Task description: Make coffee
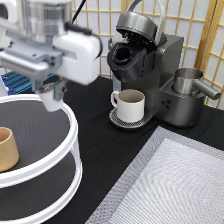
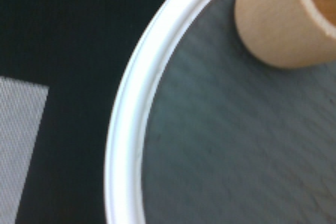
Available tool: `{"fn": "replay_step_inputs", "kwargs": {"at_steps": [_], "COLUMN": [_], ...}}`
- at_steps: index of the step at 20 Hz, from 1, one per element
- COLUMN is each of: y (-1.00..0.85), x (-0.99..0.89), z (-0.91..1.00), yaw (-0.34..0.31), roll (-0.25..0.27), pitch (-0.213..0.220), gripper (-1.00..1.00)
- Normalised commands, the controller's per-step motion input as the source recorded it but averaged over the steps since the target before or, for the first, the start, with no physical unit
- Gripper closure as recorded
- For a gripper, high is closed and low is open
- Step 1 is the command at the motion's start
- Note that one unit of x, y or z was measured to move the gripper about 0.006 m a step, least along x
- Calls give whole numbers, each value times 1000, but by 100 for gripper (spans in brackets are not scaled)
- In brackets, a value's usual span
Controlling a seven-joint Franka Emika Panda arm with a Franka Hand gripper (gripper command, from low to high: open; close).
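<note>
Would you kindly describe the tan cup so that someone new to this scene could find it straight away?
Start at the two-tier round white rack filling the exterior view's left. On its dark upper shelf, at the far left edge, stands the tan cup, with the gripper above the same shelf. Unlike the white mug under the coffee machine, it has no handle.

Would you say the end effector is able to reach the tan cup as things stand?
Probably yes: the end effector hangs above the upper tier, and the tan cup stands uncovered toward the exterior view's bottom left, nothing between them.
</note>
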Motion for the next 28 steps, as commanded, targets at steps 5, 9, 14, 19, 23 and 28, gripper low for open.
{"fn": "replay_step_inputs", "kwargs": {"at_steps": [5,9,14,19,23,28], "y": [465,544,547,497,464,303], "x": [685,565,353,70,-5,-156], "z": [592,491,434,322,327,159], "yaw": [90,18,-4,-33,-40,-25], "roll": [238,261,269,321,323,284], "pitch": [142,48,0,0,0,1], "gripper": [100,100,100,100,100,100]}}
